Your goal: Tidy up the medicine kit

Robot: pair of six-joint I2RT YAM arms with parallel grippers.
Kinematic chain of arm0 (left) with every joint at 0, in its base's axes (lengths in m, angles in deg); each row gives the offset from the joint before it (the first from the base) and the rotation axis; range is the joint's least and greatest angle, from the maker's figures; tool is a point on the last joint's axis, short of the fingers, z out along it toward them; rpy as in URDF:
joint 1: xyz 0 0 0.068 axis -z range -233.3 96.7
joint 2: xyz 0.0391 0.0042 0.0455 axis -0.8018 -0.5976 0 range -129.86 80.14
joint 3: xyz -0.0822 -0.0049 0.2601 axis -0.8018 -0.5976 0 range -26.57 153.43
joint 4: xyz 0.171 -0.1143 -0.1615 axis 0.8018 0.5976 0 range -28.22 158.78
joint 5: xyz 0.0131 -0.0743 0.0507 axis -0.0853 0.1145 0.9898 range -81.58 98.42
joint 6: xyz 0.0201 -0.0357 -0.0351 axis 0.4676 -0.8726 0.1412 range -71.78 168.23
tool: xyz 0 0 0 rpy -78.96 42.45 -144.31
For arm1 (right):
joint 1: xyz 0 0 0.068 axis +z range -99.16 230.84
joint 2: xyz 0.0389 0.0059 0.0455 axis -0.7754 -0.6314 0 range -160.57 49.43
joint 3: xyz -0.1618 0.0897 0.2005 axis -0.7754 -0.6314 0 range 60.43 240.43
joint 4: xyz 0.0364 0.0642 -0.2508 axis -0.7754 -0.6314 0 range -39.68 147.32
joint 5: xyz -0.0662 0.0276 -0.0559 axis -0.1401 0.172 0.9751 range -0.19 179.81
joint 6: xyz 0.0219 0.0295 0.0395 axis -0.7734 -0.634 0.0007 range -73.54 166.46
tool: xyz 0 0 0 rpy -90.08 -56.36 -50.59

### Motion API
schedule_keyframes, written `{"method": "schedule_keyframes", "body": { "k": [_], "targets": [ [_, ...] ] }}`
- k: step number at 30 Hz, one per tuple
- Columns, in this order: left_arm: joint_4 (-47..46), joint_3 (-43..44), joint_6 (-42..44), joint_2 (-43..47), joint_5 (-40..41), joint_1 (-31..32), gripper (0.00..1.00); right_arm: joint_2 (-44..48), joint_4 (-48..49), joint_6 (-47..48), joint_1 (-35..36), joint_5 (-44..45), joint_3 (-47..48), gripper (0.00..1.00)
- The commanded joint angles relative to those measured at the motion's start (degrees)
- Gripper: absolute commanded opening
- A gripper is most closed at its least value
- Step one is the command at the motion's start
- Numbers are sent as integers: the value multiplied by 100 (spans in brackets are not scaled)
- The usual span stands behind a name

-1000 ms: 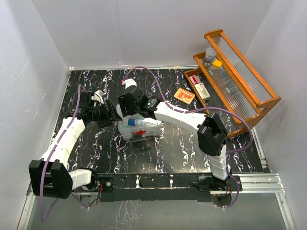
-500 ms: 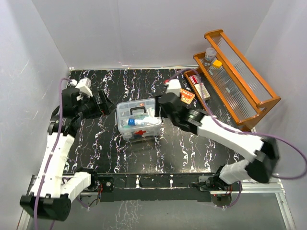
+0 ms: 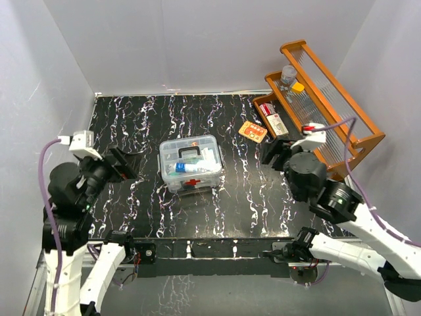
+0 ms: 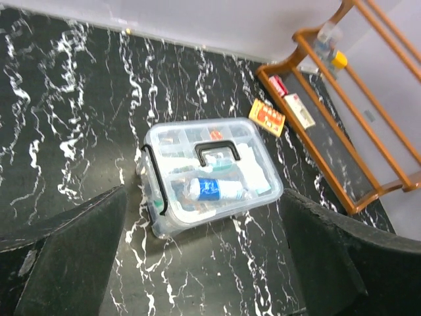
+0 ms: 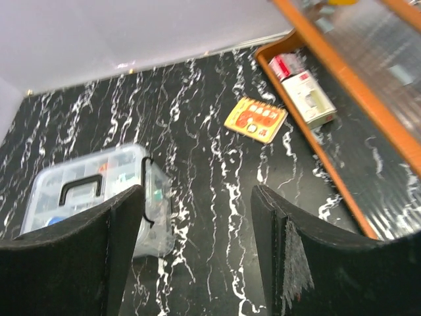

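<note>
- Left arm [image 3: 99,276]: white moulded links joined by black cylindrical joints, with a white camera block [image 3: 82,140] at the wrist
- Right arm [image 3: 368,227]: the same white shells and black joints
- Purple cable [image 3: 45,191]: a thin one loops along each arm
- Left fingers [image 4: 66,257]: broad, matte black, with rounded tips
- Right fingers [image 5: 309,263]: matte black, one with a grey scuffed patch
- Bases [image 3: 141,252]: black, at the near edge

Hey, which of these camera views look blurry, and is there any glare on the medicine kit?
Top external: sharp and evenly lit, only a soft shadow beside the medicine kit and little glare on its lid. Left wrist: slightly soft, its own dark fingers in the foreground nearly featureless. Right wrist: the blurriest, with the wooden rack at upper right smeared and the kit soft.
</note>
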Motion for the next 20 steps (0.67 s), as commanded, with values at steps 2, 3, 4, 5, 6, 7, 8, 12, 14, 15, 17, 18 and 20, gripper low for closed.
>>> {"method": "schedule_keyframes", "body": {
  "k": [2, 3, 4, 5, 6, 7, 8, 12, 14, 15, 17, 18, 20],
  "targets": [
    [350, 513, -25, 292, 654, 11, 99, 469, -372, 174, 1, 821, 505, 66],
    [409, 604, -38, 320, 694, 12, 99, 567, -389, 245, 2, 828, 525, 66],
    [452, 682, -43, 347, 714, 12, 99, 660, -333, 324, 2, 853, 523, 67],
    [494, 755, -56, 365, 721, 11, 99, 749, -278, 405, 2, 868, 507, 68],
    [511, 816, -46, 394, 736, 15, 99, 830, -227, 464, 0, 870, 509, 68],
    [543, 867, -33, 425, 746, 12, 99, 895, -219, 486, 1, 878, 516, 69],
    [575, 914, -8, 452, 785, 13, 99, 958, -216, 497, -3, 885, 526, 69],
    [717, 1009, 123, 528, 919, 7, 99, 1178, -220, 490, 2, 889, 567, 70],
    [769, 1012, 164, 552, 944, 12, 99, 1270, -220, 473, 6, 896, 572, 70],
    [785, 1001, 173, 565, 973, 12, 99, 1295, -221, 460, -1, 896, 572, 70],
    [819, 1000, 108, 594, 1075, 5, 99, 1343, -218, 432, 2, 905, 572, 70],
    [794, 986, 91, 621, 1067, 7, 99, 1344, -215, 417, 1, 909, 572, 70],
    [761, 976, 97, 640, 1054, 9, 99, 1336, -225, 390, 6, 906, 572, 70]
  ]
}}
